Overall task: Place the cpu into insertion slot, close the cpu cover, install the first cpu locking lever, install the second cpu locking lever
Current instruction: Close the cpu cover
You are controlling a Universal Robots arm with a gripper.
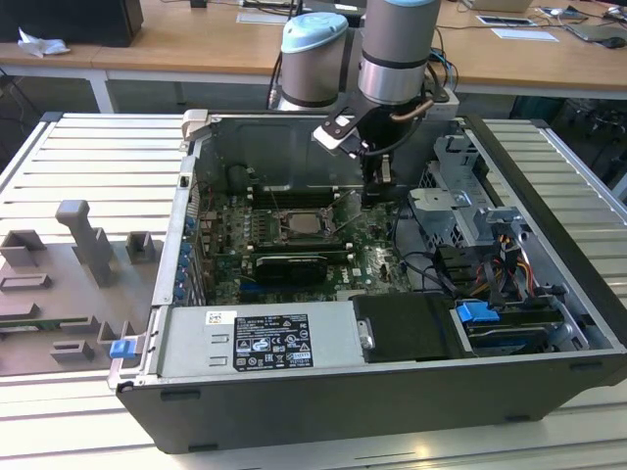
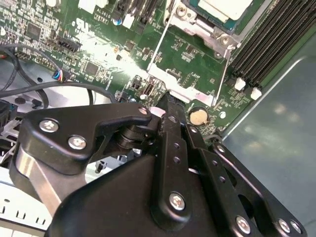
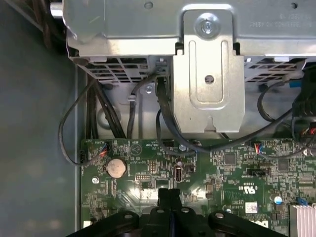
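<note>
a: where is the gripper (image 1: 375, 192) hanging right now?

b: it's reaching down into the open computer case (image 1: 392, 406). it's pointing at the green motherboard (image 1: 377, 257), just to the exterior view's right of the insertion slot (image 1: 282, 215).

a: and how is the pincer looking?

b: narrow. in both wrist views the two black fingers (image 3: 164, 197) are pressing together, and nothing is showing between them.

a: are they touching anything?

b: i can't tell. they're hovering close over the board, near a coin battery (image 3: 117, 168), and apart from the socket.

a: where is the cpu (image 2: 224, 7) lying?

b: it's sitting in the slot with its pale face up. the silver cpu cover (image 2: 190, 16) is framing it, though i can't tell whether it's lying fully flat. a thin wire lever (image 2: 158, 43) is running along the socket's side.

a: what's surrounding it?

b: a black graphics card (image 1: 289, 266) is lying just nearer than the socket. a grey power supply (image 1: 255, 338) is sitting along the near wall. a metal drive cage (image 1: 446, 211) is standing at the exterior view's right.
</note>
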